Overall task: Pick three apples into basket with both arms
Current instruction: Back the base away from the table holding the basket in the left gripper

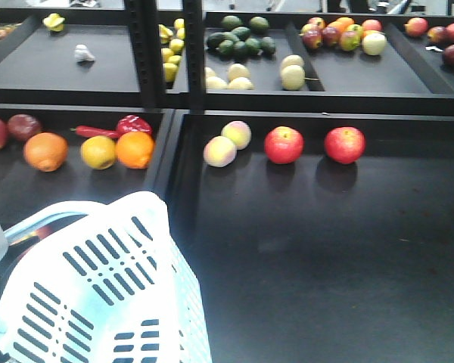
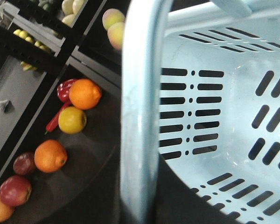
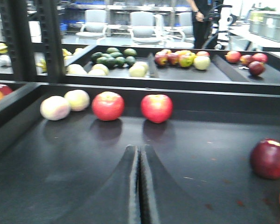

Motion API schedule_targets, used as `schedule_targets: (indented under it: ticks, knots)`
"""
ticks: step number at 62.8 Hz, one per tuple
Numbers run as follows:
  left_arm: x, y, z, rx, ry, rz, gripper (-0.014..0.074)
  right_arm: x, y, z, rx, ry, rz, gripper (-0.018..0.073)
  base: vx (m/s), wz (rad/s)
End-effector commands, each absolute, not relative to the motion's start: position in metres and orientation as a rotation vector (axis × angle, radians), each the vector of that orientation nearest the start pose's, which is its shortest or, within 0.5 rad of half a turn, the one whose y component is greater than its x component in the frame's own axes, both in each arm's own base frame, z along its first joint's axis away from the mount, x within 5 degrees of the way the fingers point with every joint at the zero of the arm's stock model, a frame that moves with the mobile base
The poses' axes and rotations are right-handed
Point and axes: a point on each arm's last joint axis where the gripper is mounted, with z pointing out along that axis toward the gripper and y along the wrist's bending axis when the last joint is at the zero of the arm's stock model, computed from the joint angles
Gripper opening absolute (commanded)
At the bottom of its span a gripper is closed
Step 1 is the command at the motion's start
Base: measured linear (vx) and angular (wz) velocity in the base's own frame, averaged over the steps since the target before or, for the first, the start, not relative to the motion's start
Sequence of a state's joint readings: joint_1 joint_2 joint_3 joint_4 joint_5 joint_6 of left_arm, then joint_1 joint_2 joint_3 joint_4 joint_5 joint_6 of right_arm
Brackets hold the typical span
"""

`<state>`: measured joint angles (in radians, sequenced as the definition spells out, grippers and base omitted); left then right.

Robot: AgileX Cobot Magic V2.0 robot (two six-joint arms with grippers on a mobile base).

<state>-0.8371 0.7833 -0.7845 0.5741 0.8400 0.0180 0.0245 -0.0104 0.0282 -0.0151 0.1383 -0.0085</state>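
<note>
Far left of the right fingers (image 3: 135,156), the pale basket (image 1: 98,295) sits tilted, its handle (image 2: 140,116) filling the left wrist view; the left fingers are closed on the handle, holding the basket. The right fingers are pressed together on nothing. Beyond their tips rest one red apple (image 3: 108,105) slightly left and a second red apple (image 3: 157,108) slightly right; a darker apple (image 3: 269,158), perhaps the third, lies well right on the surface (image 3: 60,158).

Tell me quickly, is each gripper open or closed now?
Left gripper: closed, holding the basket by its handle.
Right gripper: closed, holding nothing.
</note>
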Motion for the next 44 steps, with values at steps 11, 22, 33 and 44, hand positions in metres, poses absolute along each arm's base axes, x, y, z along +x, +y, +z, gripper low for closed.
schedule_targets:
  ticks: [11, 22, 33, 44]
  knots:
    - [0.1212, -0.081, 0.3587, 1.059, 1.787, 0.201, -0.0007, 0.0559, 0.0011, 0.1959, -0.048, 1.556, -0.017, -0.001, -0.09, 0.26]
    - [0.1212, -0.081, 0.3587, 1.059, 1.787, 0.201, -0.0007, 0.0559, 0.0011, 0.1959, -0.048, 1.556, -0.017, -0.001, -0.09, 0.36]
    - [0.1212, -0.081, 0.3587, 1.059, 1.787, 0.201, -0.0007, 0.0559, 0.0011, 0.1959, -0.048, 1.556, -0.017, -0.001, -0.11, 0.41]
    - [0.1212, -0.081, 0.3587, 1.059, 1.787, 0.201, -0.0007, 0.0559, 0.0011, 0.1959, -0.048, 1.556, -0.017, -0.001, -0.11, 0.44]
